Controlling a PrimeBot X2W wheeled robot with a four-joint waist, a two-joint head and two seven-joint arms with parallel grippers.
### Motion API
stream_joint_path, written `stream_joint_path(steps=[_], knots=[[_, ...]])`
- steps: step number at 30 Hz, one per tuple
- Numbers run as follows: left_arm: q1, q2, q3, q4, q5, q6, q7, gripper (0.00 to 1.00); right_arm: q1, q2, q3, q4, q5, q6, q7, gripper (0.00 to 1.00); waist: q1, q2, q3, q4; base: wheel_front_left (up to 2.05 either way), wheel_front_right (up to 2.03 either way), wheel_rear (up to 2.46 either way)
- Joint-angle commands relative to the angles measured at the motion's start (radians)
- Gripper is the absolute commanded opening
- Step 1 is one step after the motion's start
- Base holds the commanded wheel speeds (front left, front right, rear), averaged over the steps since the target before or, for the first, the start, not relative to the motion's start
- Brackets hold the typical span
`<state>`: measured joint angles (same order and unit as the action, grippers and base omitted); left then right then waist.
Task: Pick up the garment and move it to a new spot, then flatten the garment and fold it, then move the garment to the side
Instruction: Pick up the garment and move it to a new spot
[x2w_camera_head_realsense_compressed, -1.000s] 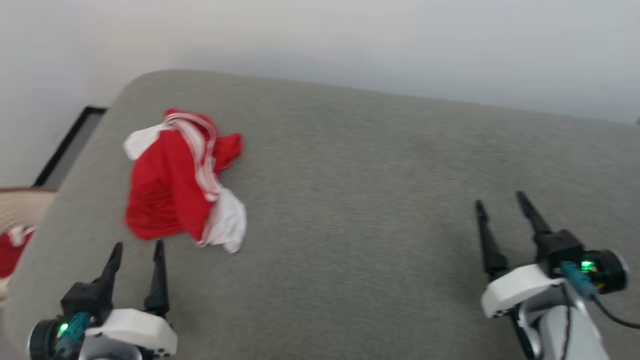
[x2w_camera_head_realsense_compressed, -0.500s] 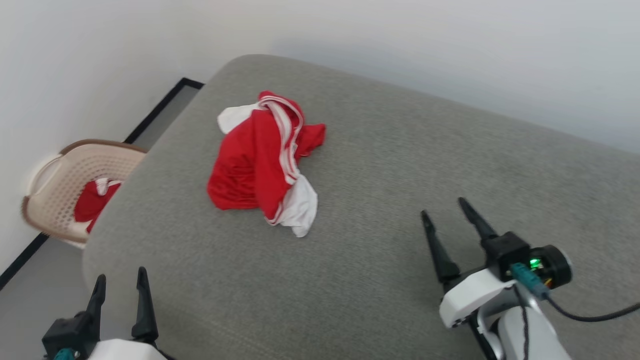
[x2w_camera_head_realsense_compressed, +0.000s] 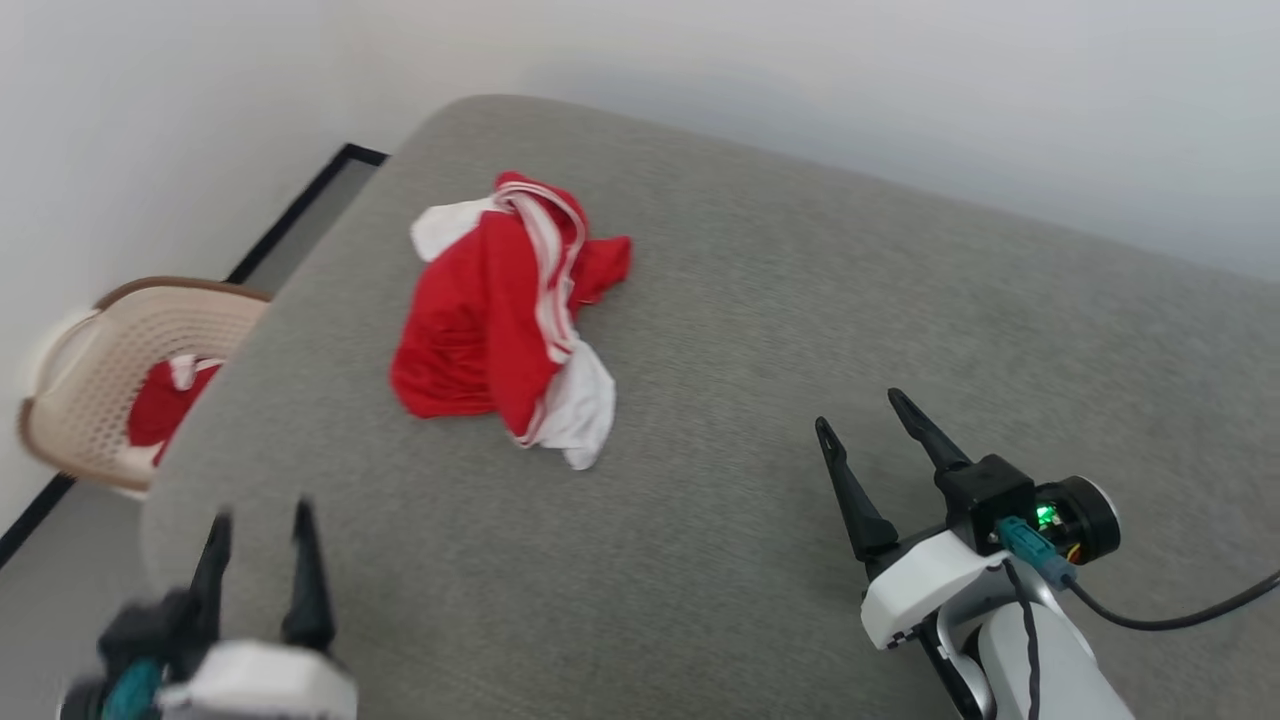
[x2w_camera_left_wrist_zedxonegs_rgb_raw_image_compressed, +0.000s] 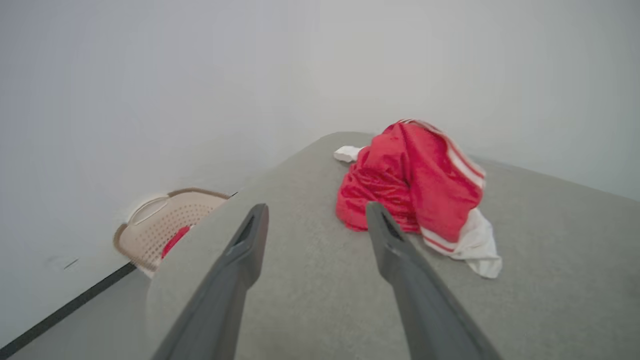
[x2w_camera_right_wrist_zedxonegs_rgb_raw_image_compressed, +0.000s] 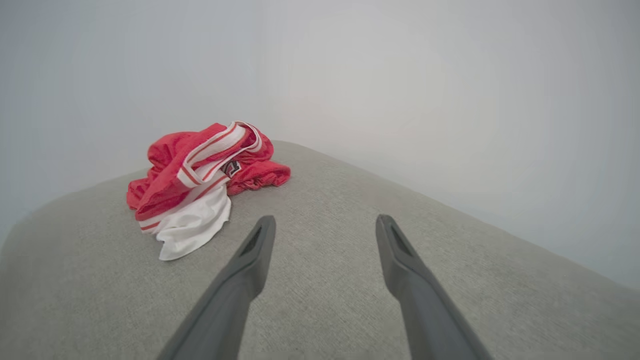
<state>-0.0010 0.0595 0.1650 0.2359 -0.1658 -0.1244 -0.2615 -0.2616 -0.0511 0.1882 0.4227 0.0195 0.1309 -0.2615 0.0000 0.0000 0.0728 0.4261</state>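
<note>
The garment (x2w_camera_head_realsense_compressed: 490, 320) is a crumpled heap of red fabric with white sleeves and striped trim, lying on the grey cushioned surface (x2w_camera_head_realsense_compressed: 760, 330) toward its far left. It also lies ahead and right of my left fingers in the left wrist view (x2w_camera_left_wrist_zedxonegs_rgb_raw_image_compressed: 415, 185) and ahead and left in the right wrist view (x2w_camera_right_wrist_zedxonegs_rgb_raw_image_compressed: 200, 185). My left gripper (x2w_camera_head_realsense_compressed: 262, 520) hangs open near the surface's front left corner, well short of the garment. My right gripper (x2w_camera_head_realsense_compressed: 862, 412) stands open over the surface, to the right of the heap, holding nothing.
A beige perforated basket (x2w_camera_head_realsense_compressed: 95, 375) with another red-and-white cloth in it stands on the floor left of the surface, also seen in the left wrist view (x2w_camera_left_wrist_zedxonegs_rgb_raw_image_compressed: 165, 220). A pale wall runs behind. The surface's left edge drops to the floor beside my left gripper.
The head camera swung left and then back a little, bringing the basket into view. Both grippers stayed open; the garment lies as it did.
</note>
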Motion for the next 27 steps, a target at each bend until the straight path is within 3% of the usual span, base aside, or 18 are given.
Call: stream_joint_path(steps=[1,5,11,20,24,27], knots=[[-0.043,0.016,-0.018,-0.004,0.006,-0.006,-0.005,1.00,-0.010,-0.002,-0.004,-0.002,0.000,0.000,-0.005,1.00,0.0000,0.0000,0.024,-0.038,0.00,0.00,0.00],[-0.175,0.100,-0.127,0.021,-0.036,-0.007,-0.005,1.00,-0.022,-0.001,-0.017,-0.013,-0.006,0.000,-0.005,1.00,0.0000,0.0000,0.069,-0.104,0.00,0.00,0.00],[-0.410,0.312,-0.279,0.164,-0.166,-0.005,0.045,1.00,-0.055,-0.001,-0.014,-0.034,0.013,0.000,-0.005,1.00,0.0000,0.0000,0.149,-0.232,0.00,0.00,0.00],[-0.654,0.595,-0.550,0.295,-0.560,-0.005,0.424,1.00,-0.100,0.001,-0.027,-0.070,0.047,0.000,-0.005,1.00,0.0000,0.0000,0.262,-0.404,0.00,0.00,0.00],[-0.706,0.699,-0.608,0.342,-0.704,-0.005,0.596,1.00,-0.104,0.000,-0.016,-0.084,0.067,0.000,-0.005,1.00,0.0000,0.0000,0.297,-0.461,0.00,0.00,0.00],[-0.734,0.742,-0.617,0.407,-0.763,-0.005,0.676,1.00,-0.113,0.000,-0.005,-0.095,0.080,0.000,-0.005,1.00,0.0000,0.0000,0.324,-0.497,0.00,0.00,0.00]])
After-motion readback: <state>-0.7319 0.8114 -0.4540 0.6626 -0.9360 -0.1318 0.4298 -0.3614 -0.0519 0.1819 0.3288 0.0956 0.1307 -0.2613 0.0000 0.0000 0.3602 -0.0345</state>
